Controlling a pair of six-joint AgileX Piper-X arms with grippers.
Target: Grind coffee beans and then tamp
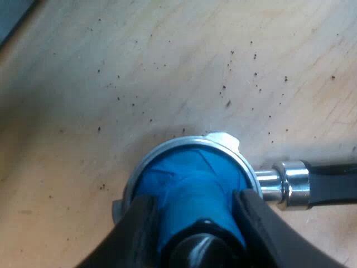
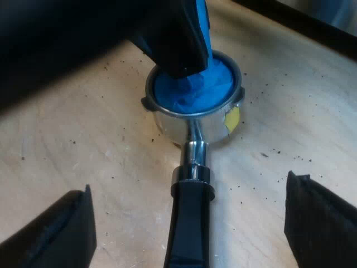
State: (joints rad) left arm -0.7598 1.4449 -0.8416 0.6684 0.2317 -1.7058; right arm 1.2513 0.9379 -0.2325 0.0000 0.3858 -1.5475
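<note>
The blue tamper (image 1: 192,192) stands in the basket of the metal holder (image 1: 245,167), which lies on the wooden table. My left gripper (image 1: 195,218) is shut on the blue tamper, its black fingers (image 1: 139,223) pressed against both sides. From the right wrist view, the tamper (image 2: 195,89) fills the holder's round basket (image 2: 192,120), and the left gripper (image 2: 178,44) comes down onto it from above. The holder's dark handle (image 2: 189,223) runs toward my right gripper (image 2: 189,223), which is open, its fingers (image 2: 61,231) standing wide on either side of the handle without touching it.
Coffee grounds are scattered over the light wooden tabletop (image 1: 167,67). A small yellow sticker (image 2: 232,119) sits on the holder's wall. A dark edge (image 2: 312,28) runs beyond the holder.
</note>
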